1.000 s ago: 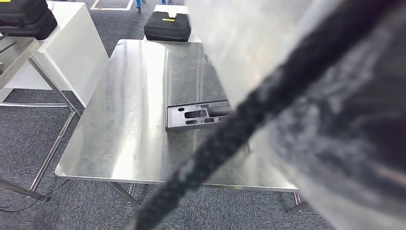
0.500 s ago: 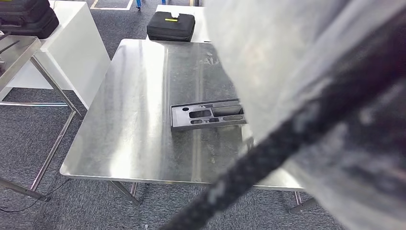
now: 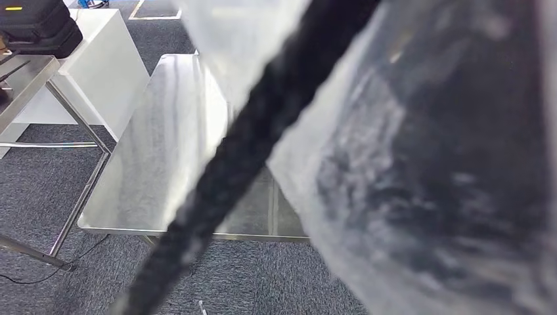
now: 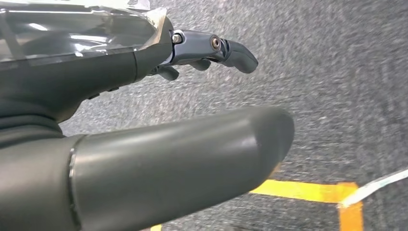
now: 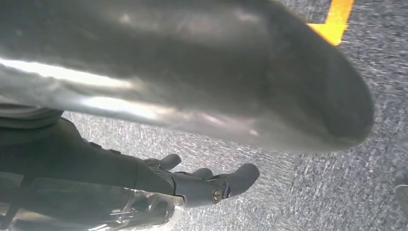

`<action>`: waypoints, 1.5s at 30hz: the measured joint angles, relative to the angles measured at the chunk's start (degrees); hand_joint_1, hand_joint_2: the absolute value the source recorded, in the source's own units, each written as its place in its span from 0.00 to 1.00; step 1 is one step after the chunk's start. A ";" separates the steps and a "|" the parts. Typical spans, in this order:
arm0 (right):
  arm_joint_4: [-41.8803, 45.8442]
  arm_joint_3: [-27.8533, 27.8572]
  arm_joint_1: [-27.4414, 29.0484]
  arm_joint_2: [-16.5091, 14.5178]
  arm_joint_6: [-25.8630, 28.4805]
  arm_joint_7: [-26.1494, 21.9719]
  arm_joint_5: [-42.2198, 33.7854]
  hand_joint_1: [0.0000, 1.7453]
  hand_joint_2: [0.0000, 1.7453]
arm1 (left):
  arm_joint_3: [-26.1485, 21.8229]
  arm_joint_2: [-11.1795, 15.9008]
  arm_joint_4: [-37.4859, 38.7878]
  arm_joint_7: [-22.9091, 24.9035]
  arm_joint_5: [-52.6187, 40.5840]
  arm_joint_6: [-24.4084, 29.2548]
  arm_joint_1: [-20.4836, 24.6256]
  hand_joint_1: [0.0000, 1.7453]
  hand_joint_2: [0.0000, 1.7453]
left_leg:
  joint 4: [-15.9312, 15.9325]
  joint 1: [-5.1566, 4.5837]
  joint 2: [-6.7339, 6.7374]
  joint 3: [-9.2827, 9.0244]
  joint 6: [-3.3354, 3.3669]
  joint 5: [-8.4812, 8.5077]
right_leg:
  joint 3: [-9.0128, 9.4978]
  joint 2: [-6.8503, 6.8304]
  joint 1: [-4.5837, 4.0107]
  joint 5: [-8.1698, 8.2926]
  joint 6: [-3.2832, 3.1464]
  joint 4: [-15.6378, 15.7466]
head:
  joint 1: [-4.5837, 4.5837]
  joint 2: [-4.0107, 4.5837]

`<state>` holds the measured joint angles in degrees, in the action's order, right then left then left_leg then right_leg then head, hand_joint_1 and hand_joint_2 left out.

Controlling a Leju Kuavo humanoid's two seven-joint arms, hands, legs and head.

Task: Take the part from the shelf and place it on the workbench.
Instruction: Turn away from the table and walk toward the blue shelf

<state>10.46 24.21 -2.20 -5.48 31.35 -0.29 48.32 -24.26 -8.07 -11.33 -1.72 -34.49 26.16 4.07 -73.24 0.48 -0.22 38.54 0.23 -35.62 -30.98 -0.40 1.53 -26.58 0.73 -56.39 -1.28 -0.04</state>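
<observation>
The steel workbench stands ahead in the head view. A blurred translucent sheet with a thick black cord, very close to the camera, covers most of that view and hides the middle and right of the bench top. My left hand hangs over grey carpet, thumb apart from its fingers, nothing between them. My right hand hangs the same way over the carpet, its fingers stretched out and holding nothing. Crinkled clear plastic lies along the far side of each hand.
A white cabinet with a black case on it stands left of the workbench. A second steel table juts in at the far left. Yellow floor tape crosses the carpet below my hands.
The blurred sheet and black cord have swung left across the head view. They now hide the black slotted part that lay in plain sight on the workbench in both earlier frames.
</observation>
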 joint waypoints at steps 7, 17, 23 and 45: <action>-0.07 -0.71 -0.19 -0.17 -0.09 0.15 0.22 0.00 0.00 | 0.13 0.04 0.01 0.07 -0.01 -0.19 0.31 0.00 0.00 | 16.15 -0.11 -0.25 -11.24 0.99 5.26 | -1.53 -0.03 -0.23 1.78 2.27 -0.66 | 0.13 0.00; -0.26 -0.85 -0.20 -0.22 -0.66 0.69 -0.03 0.00 0.00 | 0.17 -0.04 -0.01 0.30 -0.01 -0.19 0.53 0.00 0.00 | 16.48 -0.52 0.42 -5.06 3.47 10.36 | -3.14 0.24 -0.32 -5.80 3.31 -14.04 | 0.53 0.00; -0.27 -0.87 -0.69 -0.29 -0.85 1.47 0.21 0.00 0.00 | 0.19 -0.20 -0.01 0.56 0.01 -0.15 0.59 0.00 0.00 | 16.30 -0.76 0.39 -3.69 1.80 12.85 | 6.81 0.33 -0.98 -4.24 1.94 2.19 | 0.49 0.00; -0.32 -0.91 -0.74 -0.72 0.23 2.35 0.15 0.00 0.00 | 0.69 -0.56 -0.02 -0.04 -0.01 0.19 0.78 0.00 0.00 | 15.97 -0.26 0.47 -5.07 3.38 10.01 | -6.66 0.09 -0.32 -8.56 2.43 -16.67 | 0.78 0.00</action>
<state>10.14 23.30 -2.95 -6.20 31.58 2.07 48.47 -23.57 -8.62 -11.34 -1.76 -34.50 26.35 4.85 -57.27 0.22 0.25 33.47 3.61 -25.61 -37.64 -0.31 1.20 -35.14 3.16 -73.06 -0.51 -0.04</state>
